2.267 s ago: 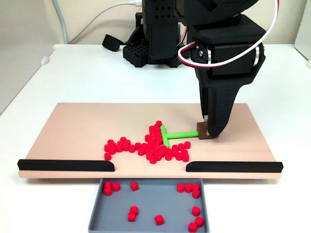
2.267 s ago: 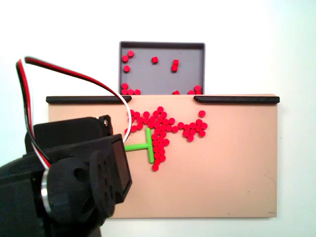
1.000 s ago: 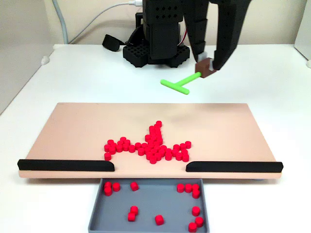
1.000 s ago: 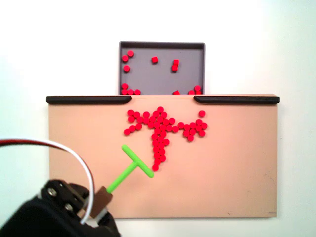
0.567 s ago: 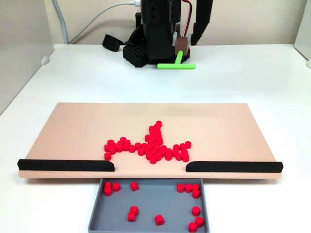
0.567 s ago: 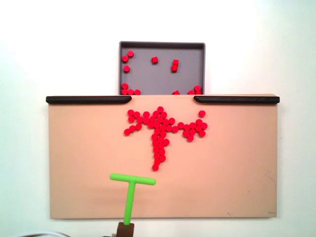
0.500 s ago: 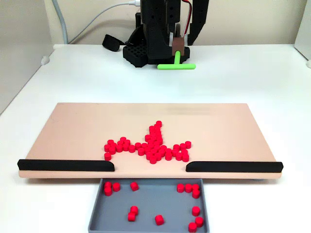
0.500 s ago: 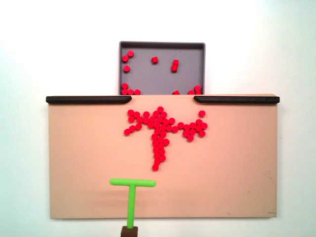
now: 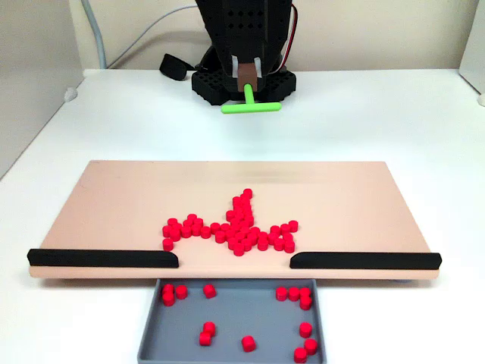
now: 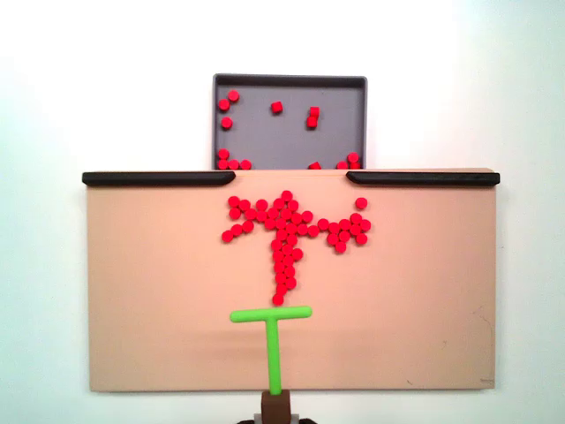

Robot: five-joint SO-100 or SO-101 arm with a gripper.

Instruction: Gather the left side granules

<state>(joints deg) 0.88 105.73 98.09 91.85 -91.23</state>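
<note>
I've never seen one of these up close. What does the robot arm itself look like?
The arm is matte black plastic, blocky, with perforated panels of small round holes. It stands on a black base patterned with similar holes. A thin red wire runs down its side, and a white cable trails off behind it along the wall.

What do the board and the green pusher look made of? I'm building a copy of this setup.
The board looks like matte, pale tan wood or laminate: flat, uniform, no glare. The green pusher looks like moulded or printed plastic: saturated colour, smooth rounded bars. Neither is certain from these views.
</note>
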